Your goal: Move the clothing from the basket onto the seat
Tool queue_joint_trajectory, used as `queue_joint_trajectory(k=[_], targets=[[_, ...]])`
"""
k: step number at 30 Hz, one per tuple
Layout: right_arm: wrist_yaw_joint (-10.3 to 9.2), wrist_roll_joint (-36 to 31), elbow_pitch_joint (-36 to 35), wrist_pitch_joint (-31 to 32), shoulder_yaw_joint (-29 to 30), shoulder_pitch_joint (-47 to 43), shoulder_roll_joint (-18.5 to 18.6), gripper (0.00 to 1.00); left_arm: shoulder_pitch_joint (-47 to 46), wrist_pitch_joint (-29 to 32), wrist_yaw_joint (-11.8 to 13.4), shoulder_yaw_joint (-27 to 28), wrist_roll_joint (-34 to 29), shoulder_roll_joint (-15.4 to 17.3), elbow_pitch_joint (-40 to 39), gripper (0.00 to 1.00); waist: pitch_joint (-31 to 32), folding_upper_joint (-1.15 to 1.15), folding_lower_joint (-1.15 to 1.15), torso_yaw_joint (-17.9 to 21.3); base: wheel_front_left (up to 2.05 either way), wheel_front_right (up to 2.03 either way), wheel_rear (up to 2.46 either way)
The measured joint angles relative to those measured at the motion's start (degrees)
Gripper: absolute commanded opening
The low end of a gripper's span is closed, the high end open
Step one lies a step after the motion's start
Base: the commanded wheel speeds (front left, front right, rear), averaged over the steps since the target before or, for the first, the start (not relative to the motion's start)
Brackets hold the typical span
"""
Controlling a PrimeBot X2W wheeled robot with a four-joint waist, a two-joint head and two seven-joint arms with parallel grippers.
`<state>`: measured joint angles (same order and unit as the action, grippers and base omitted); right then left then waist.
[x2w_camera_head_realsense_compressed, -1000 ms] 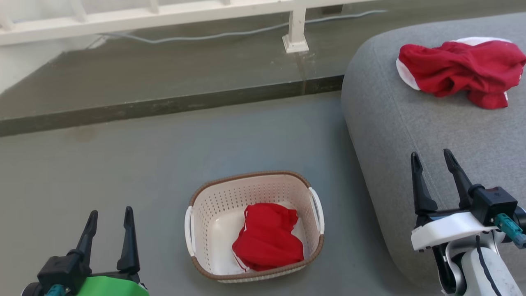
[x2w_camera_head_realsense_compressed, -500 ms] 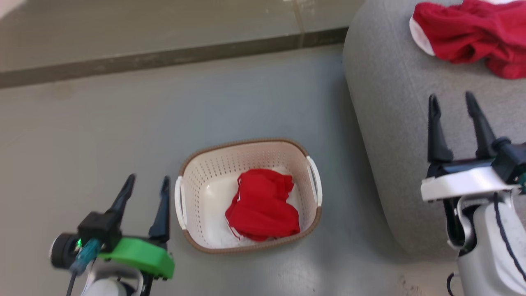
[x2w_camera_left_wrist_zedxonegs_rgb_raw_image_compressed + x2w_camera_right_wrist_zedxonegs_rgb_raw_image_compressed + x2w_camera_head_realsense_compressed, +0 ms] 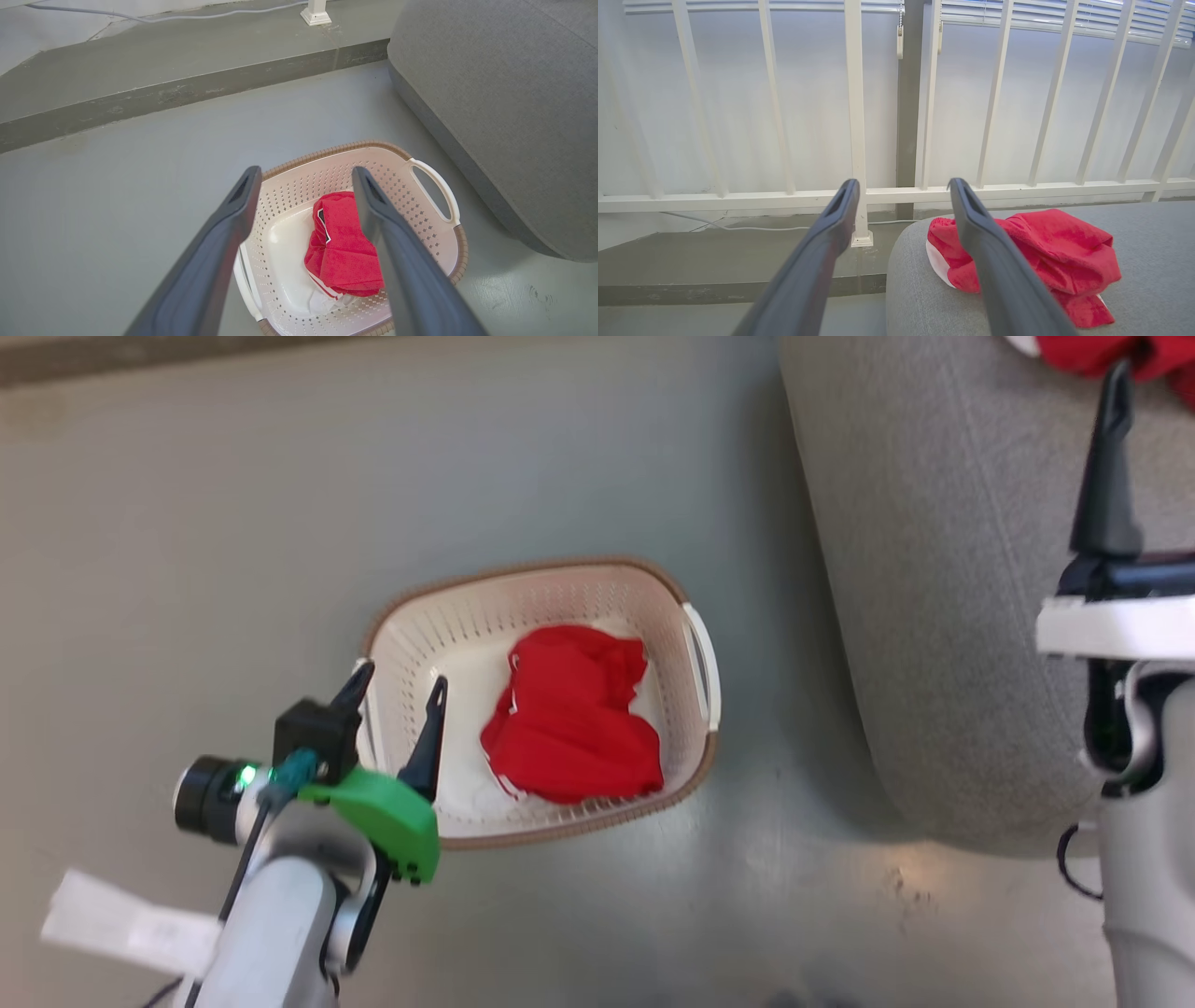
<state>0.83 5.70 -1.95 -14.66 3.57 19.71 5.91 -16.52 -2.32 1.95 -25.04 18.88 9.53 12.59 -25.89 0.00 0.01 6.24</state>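
Left tool (image 3: 402, 673) gapes at the basket (image 3: 523, 567) rim's left edge.

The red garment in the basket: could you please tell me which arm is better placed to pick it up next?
Left. The left pincer, open, hangs over the basket's rim beside the garment; the right pincer, also open, is up by the seat, farther away.
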Motion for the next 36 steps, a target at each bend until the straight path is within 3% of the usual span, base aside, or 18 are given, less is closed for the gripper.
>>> queue_joint_trajectory(k=[24, 36], targets=[[-0.23, 1.3, -7.8, 0.0, -0.8, 15.3, -0.1, 1.00, -20.5, 6.4, -4.4, -6.5, -7.4, -1.7, 15.0, 1.00, -19.6, 0.00, 0.00, 4.1, 0.00, 0.00, 0.00], [-0.22, 1.3, -7.5, 0.0, -2.8, 17.8, -1.2, 1.00, -24.0, 7.4, -6.4, -9.5, -10.1, -1.7, 23.9, 1.00, -25.4, 0.00, 0.00, 6.9, 0.00, 0.00, 0.00]])
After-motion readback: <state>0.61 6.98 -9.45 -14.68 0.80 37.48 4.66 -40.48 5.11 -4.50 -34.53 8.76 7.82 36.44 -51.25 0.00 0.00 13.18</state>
